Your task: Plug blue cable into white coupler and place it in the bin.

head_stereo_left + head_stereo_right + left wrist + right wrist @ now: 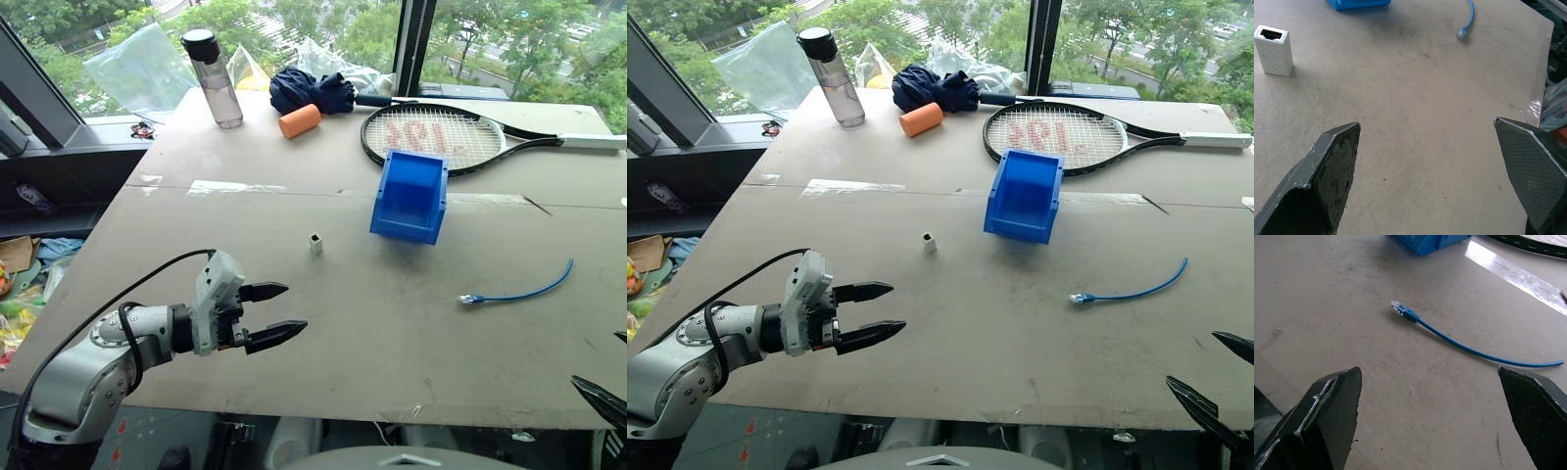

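Left eye view: red "196" on racket (443, 134) strings; both grippers' fingers spread, empty.

The one marking with any shape to it is a red design painted across the strings of the tennis racket (436, 134), lying on the counter (294, 176) behind the bin (409, 196); it looks like large red characters, possibly digits, but they cannot be made out for certain; the water bottle (216, 78), the white coupler (1273, 50) and the blue cable (1469, 347) carry no lettering that can be read; the bin shows no label on its visible walls; the counter bears only strips of clear tape, with no writing.
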Action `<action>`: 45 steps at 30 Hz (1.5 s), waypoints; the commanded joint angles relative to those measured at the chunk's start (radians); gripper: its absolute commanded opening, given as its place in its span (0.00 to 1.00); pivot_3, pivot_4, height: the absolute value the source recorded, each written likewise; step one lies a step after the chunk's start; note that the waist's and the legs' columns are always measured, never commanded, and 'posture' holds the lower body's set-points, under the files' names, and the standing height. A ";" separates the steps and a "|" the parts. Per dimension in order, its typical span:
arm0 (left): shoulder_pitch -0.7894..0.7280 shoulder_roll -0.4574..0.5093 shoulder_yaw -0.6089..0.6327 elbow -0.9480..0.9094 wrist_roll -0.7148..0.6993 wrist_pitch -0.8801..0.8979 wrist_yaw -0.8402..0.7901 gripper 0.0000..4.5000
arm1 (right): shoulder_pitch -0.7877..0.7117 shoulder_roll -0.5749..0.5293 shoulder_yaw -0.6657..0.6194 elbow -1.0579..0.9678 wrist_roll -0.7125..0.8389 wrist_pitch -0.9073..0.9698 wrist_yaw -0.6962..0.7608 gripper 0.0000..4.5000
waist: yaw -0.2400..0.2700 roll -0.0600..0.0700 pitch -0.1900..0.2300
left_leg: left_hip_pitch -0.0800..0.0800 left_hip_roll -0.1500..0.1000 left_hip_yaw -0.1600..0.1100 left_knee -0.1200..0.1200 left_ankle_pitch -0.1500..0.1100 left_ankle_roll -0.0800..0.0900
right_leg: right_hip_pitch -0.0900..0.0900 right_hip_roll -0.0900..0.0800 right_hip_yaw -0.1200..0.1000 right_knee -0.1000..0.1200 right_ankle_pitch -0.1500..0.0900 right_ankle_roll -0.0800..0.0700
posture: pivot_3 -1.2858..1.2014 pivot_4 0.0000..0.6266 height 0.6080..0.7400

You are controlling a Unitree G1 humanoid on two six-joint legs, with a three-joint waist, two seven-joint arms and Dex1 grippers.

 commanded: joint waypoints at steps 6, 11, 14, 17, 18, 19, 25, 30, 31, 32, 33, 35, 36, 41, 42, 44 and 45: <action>-0.093 -0.002 -0.043 -0.062 -0.056 0.028 0.002 0.98 | -0.248 -0.211 0.222 -0.030 -0.076 0.140 -0.133 1.00 | -0.008 -0.002 0.002 | 0.001 0.000 0.004 0.001 0.000 0.000 | 0.000 0.000 0.000 0.000 0.002 -0.002 | 0.52 0.24 1.00; -0.184 0.017 -0.112 -0.077 -0.058 0.030 -0.038 0.98 | -0.470 -0.472 0.474 -0.017 -0.086 0.359 -0.131 1.00 | -0.001 -0.003 0.003 | 0.000 0.000 0.008 0.002 0.000 0.001 | -0.001 0.005 -0.001 0.001 0.004 -0.006 | 0.52 0.24 1.00; -0.198 0.030 -0.155 -0.089 -0.028 0.000 -0.071 0.98 | -0.640 -0.534 0.640 0.036 -0.113 0.425 -0.140 1.00 | 0.001 -0.006 0.002 | 0.000 -0.001 0.008 0.001 0.000 0.002 | 0.000 0.007 -0.003 0.000 0.004 -0.007 | 0.52 0.24 1.00; -0.189 0.048 -0.198 -0.097 0.026 -0.056 -0.112 0.98 | -0.834 -0.535 0.842 0.134 -0.212 0.443 -0.159 1.00 | -0.003 -0.007 0.004 | -0.001 -0.001 0.008 0.001 0.000 0.002 | -0.001 0.008 -0.003 -0.001 0.004 -0.007 | 0.52 0.24 1.00; -0.182 0.053 -0.213 -0.098 0.052 -0.081 -0.121 0.98 | -0.888 -0.529 0.898 0.169 -0.245 0.450 -0.165 1.00 | -0.003 -0.007 0.004 | 0.000 -0.001 0.009 0.001 0.000 0.002 | 0.000 0.008 -0.002 -0.001 0.004 -0.007 | 0.52 0.24 1.00; -0.176 0.057 -0.227 -0.095 0.078 -0.107 -0.129 0.98 | -0.934 -0.524 0.946 0.201 -0.273 0.455 -0.164 1.00 | -0.004 -0.008 0.004 | 0.000 -0.001 0.009 0.002 0.000 0.002 | 0.000 0.008 -0.002 -0.001 0.004 -0.007 | 0.52 0.24 1.00; -0.146 0.052 -0.253 -0.127 0.113 -0.158 -0.130 1.00 | -1.086 -0.482 1.119 0.397 -0.387 0.446 -0.135 0.62 | -0.001 -0.009 0.004 | 0.000 -0.001 0.009 0.002 0.000 0.002 | 0.000 0.008 -0.002 -0.001 0.004 -0.007 | 0.52 0.24 1.00; -0.147 0.040 -0.262 -0.136 0.127 -0.174 -0.118 1.00 | -1.092 -0.490 1.122 0.365 -0.363 0.472 -0.101 0.15 | -0.006 -0.012 0.001 | 0.002 0.001 0.008 0.004 0.000 0.002 | 0.001 0.008 -0.001 0.001 0.004 -0.006 | 0.52 0.24 1.00; -0.148 0.032 -0.261 -0.133 0.125 -0.176 -0.112 1.00 | -1.093 -0.476 1.107 0.330 -0.328 0.505 -0.097 0.05 | -0.006 -0.012 0.001 | 0.002 0.001 0.008 0.006 0.000 0.002 | 0.002 0.008 -0.001 0.001 0.004 -0.006 | 0.52 0.24 1.00; -0.150 0.025 -0.261 -0.129 0.123 -0.176 -0.106 1.00 | -1.102 -0.454 1.090 0.293 -0.289 0.544 -0.100 0.01 | -0.005 -0.012 0.001 | 0.002 0.001 0.008 0.007 0.000 0.002 | 0.002 0.008 -0.001 0.002 0.004 -0.005 | 0.52 0.24 1.00; -0.152 0.019 -0.259 -0.122 0.120 -0.175 -0.101 1.00 | -1.118 -0.424 1.077 0.261 -0.252 0.582 -0.109 0.01 | -0.005 -0.013 0.001 | 0.002 0.001 0.008 0.007 0.000 0.002 | 0.002 0.008 -0.001 0.002 0.003 -0.004 | 0.52 0.24 1.00; -0.159 -0.003 -0.243 -0.101 0.097 -0.157 -0.078 1.00 | -1.176 -0.342 1.071 0.212 -0.209 0.664 -0.155 0.01 | -0.011 -0.011 0.002 | 0.001 0.001 0.007 0.008 0.000 0.002 | 0.002 0.009 -0.001 0.003 0.005 -0.006 | 0.52 0.24 1.00; -0.161 -0.010 -0.233 -0.096 0.086 -0.146 -0.066 1.00 | -1.206 -0.306 1.083 0.196 -0.207 0.693 -0.179 0.01 | -0.014 -0.009 0.003 | 0.001 0.001 0.007 0.007 0.000 0.002 | 0.001 0.010 -0.001 0.003 0.005 -0.006 | 0.52 0.24 1.00; -0.177 -0.024 -0.192 -0.070 0.096 -0.158 -0.030 1.00 | -1.366 -0.144 1.228 0.224 -0.267 0.756 -0.265 0.01 | -0.025 -0.008 0.004 | 0.000 0.002 0.002 0.006 0.000 0.002 | 0.000 0.013 -0.002 0.004 0.007 -0.002 | 0.52 0.24 1.00; -0.191 -0.027 -0.190 -0.049 0.101 -0.160 -0.026 1.00 | -1.389 -0.122 1.256 0.244 -0.281 0.753 -0.274 0.01 | -0.024 -0.008 0.004 | 0.001 0.002 0.001 0.006 0.000 0.002 | 0.000 0.013 -0.002 0.004 0.007 -0.003 | 0.52 0.24 1.00; -0.226 -0.024 -0.208 0.001 0.140 -0.174 -0.026 1.00 | -1.442 -0.085 1.347 0.325 -0.337 0.719 -0.270 0.01 | -0.023 -0.008 0.004 | 0.000 0.001 0.001 0.006 0.000 0.002 | 0.000 0.014 -0.005 0.004 0.007 -0.003 | 0.52 0.24 1.00; -0.245 -0.024 -0.223 0.025 0.150 -0.171 -0.031 1.00 | -1.456 -0.067 1.371 0.364 -0.355 0.696 -0.271 0.01 | -0.022 -0.007 0.004 | 0.000 0.001 0.002 0.006 0.000 0.002 | 0.000 0.014 -0.005 0.004 0.007 -0.003 | 0.52 0.24 1.00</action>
